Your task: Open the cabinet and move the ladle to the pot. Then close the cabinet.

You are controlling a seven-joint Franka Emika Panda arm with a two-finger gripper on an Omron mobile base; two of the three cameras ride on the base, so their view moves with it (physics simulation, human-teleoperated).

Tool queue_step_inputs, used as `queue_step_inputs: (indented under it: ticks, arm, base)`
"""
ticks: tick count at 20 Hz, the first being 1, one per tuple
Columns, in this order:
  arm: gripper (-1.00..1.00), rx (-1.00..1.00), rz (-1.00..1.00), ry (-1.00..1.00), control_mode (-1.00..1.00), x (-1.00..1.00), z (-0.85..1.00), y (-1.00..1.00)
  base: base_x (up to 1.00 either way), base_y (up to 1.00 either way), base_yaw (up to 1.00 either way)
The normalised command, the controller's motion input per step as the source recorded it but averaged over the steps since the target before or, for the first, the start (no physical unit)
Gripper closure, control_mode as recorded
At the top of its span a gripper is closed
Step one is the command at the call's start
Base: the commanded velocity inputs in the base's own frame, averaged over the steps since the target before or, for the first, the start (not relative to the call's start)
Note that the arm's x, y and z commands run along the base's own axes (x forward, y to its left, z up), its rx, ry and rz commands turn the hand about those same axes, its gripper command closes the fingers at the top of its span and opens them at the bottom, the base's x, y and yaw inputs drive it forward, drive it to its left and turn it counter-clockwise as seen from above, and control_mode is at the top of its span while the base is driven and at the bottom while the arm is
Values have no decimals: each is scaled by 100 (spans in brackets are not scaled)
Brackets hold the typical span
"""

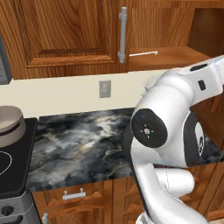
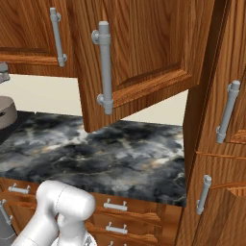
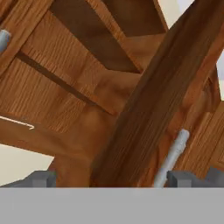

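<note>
Glossy white arm (image 1: 170,100), dark joints

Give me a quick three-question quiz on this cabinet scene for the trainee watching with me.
1. True or false: both doors of the cabinet are shut.
2. Pick one. The claw is: A) open and holding nothing, B) shut on a door handle, C) shut on a ladle.
3. Fill the gap: the pot stands on the ____, to the left of the marble counter in the left base view.

Key:
1. False. The right door hangs open.
2. A.
3. The stove.
</note>
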Motion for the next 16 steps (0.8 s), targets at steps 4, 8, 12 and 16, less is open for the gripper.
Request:
queue_step_inputs:
  ticks: [4, 8, 12, 16]
  arm:
    - [-100, -18, -36, 1, -100, 95, -14, 19]
    - [-100, -12, -28, 0, -100, 82, -18, 15]
    - [-100, -4, -16, 2, -100, 58, -11, 15]
    - [-100, 0, -10, 7, -100, 21, 0, 0]
  base:
    - [0, 0, 0]
    - [0, 0, 0]
    - [0, 0, 0]
    - [0, 0, 0]
